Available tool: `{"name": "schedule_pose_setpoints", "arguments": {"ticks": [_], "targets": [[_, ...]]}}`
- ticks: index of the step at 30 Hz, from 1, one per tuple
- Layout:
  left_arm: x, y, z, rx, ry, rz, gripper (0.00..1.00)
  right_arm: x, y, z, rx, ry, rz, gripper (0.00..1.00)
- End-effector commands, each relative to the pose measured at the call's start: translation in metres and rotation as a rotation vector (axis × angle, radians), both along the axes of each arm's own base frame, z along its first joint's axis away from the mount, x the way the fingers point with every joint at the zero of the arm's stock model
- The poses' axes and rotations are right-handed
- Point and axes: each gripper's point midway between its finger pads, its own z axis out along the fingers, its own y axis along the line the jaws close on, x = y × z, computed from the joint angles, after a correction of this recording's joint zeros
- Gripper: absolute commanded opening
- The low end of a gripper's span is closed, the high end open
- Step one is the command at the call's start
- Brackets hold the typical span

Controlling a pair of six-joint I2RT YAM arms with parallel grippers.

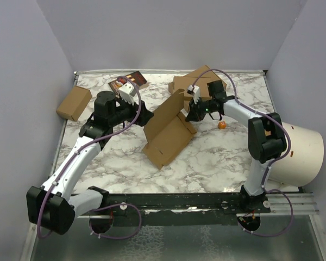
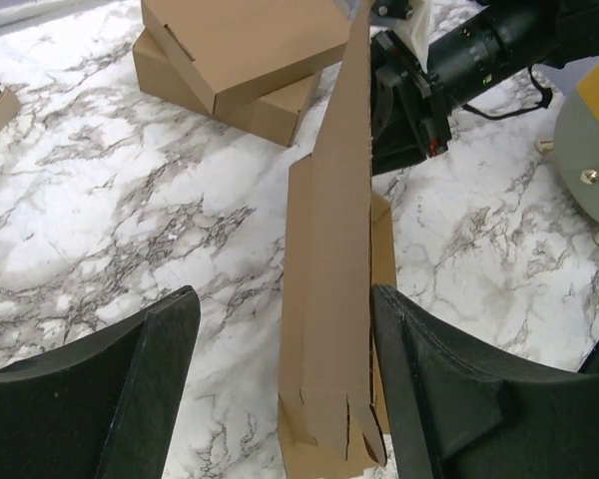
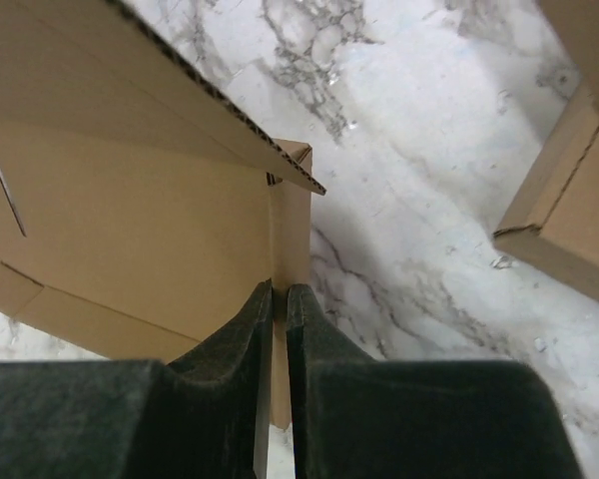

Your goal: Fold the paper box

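Our right gripper (image 3: 277, 299) is pinched on a short upright flap of the paper box (image 1: 168, 136), which lies mid-table with 1 panel raised. At its 9 o'clock, our left gripper (image 2: 285, 309) hangs open astride that panel, touching nothing. We'd steady the flap and push the panel evenly toward 5 o'clock.

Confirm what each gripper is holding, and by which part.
Right gripper is shut on the paper box, pinching a narrow side flap. Left gripper holds nothing: open, straddling the raised panel.
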Motion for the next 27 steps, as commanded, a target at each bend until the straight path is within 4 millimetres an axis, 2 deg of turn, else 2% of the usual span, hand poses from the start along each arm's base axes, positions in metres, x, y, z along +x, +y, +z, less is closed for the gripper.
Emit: {"name": "schedule_pose_setpoints", "arguments": {"ticks": [1,7,12,19,22,27], "targets": [[0.014,0.006,-0.001,0.046,0.01,0.041,0.72,0.019,0.002,-0.001,-0.036,-0.009,-0.024,0.01],[0.014,0.004,-0.009,0.037,0.055,0.044,0.71,0.024,-0.002,-0.012,-0.089,-0.016,-0.029,0.01],[0.016,-0.001,-0.019,0.035,0.091,0.027,0.56,0.026,0.002,-0.02,-0.123,-0.02,-0.019,0.02],[0.02,-0.006,-0.032,0.046,0.139,0.009,0.46,0.027,0.008,-0.026,-0.152,-0.023,-0.011,0.03],[0.022,-0.003,-0.039,0.067,0.151,0.021,0.37,0.025,0.007,-0.03,-0.16,-0.019,-0.009,0.03],[0.024,-0.001,-0.052,0.098,0.177,0.026,0.13,0.022,0.006,-0.036,-0.171,-0.013,-0.004,0.05]]}}
